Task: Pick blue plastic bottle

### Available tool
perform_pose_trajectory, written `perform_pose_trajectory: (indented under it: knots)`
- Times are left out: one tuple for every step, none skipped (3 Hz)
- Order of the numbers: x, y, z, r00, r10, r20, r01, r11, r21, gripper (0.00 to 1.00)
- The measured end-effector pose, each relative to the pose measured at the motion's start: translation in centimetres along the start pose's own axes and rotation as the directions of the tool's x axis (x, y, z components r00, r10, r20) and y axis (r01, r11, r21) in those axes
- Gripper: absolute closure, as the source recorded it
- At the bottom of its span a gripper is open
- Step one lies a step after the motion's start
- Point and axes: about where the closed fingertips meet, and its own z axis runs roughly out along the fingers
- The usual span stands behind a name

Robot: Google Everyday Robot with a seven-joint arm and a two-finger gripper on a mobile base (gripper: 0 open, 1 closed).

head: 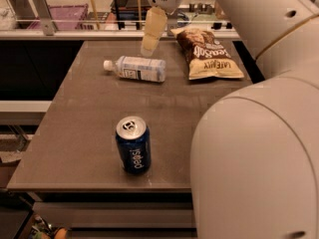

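Note:
The blue plastic bottle point(135, 68) lies on its side on the far part of the grey table point(84, 118), white cap pointing left, white and pale-blue label facing me. My gripper point(150, 43) hangs from the arm at the top centre, just above and slightly behind the bottle's right end, apart from it. One pale finger point(152, 30) shows, pointing down at the table.
A dark blue Pepsi can point(133, 144) stands near the table's front edge. A brown chip bag point(208, 53) lies at the far right, next to the bottle. My arm's large white body point(259, 153) fills the right side. Shelving and a pink crate point(67, 15) stand behind the table.

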Motion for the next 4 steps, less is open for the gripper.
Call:
perform_pose_trajectory:
  knots:
    - [-1.4,0.4,2.8,0.999,-0.022,-0.027,0.021,0.9986,-0.048,0.00]
    - [-2.7,0.9,5.6,0.998,-0.039,-0.049,0.035,0.9953,-0.090,0.00]
    - [-3.6,1.3,8.0,0.997,-0.048,-0.064,0.040,0.9919,-0.120,0.00]
    - [-4.0,1.6,9.4,0.996,-0.046,-0.076,0.035,0.9897,-0.139,0.00]
